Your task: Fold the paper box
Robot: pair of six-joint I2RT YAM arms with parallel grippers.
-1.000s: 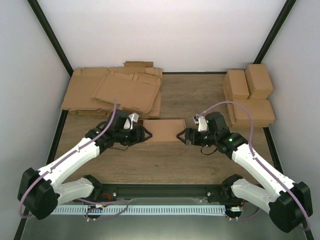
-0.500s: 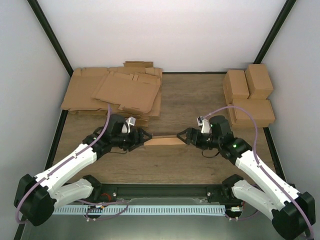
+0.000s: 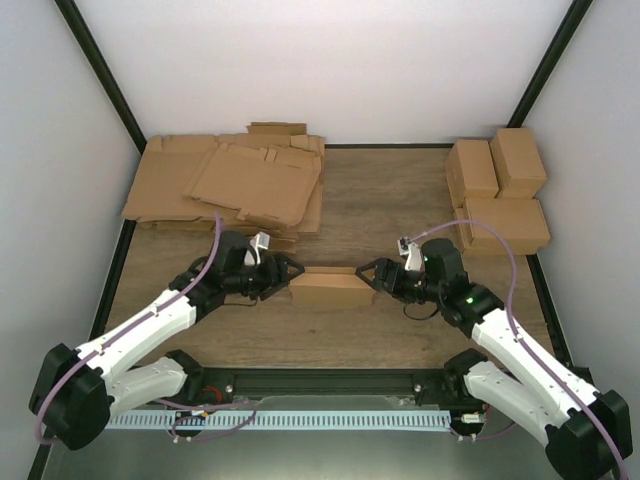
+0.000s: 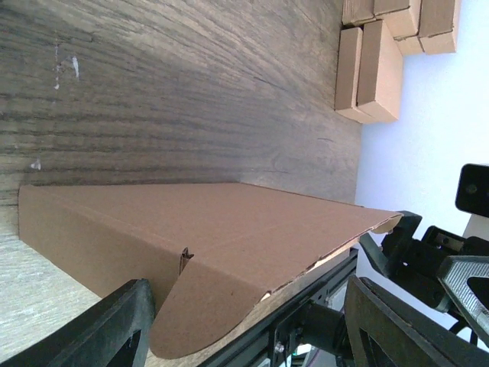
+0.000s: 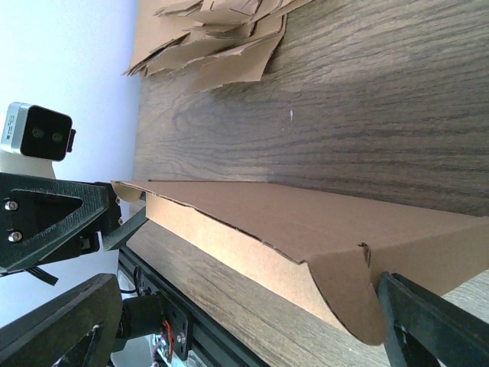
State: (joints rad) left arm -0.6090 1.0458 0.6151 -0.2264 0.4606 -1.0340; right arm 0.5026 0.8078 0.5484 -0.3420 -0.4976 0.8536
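The paper box (image 3: 330, 289) is a small oblong brown cardboard box lying on the wooden table between the two arms. My left gripper (image 3: 290, 273) stands open at its left end. In the left wrist view the box (image 4: 229, 222) shows a rounded end flap between the fingers (image 4: 126, 325), the far finger apart from it. My right gripper (image 3: 366, 273) stands open at the box's right end. In the right wrist view the box (image 5: 306, 222) has its rounded flap close beside one finger (image 5: 428, 325), while the other finger is well off.
A pile of flat notched cardboard sheets (image 3: 230, 185) lies at the back left. Three closed brown boxes (image 3: 500, 190) sit at the back right, also seen in the left wrist view (image 4: 374, 69). A black frame rail (image 3: 330, 381) runs along the near edge.
The box has tipped and shifted toward the near edge, its broad face now turned away from the top camera. Both grippers stayed about in place and their jaws opened wider.
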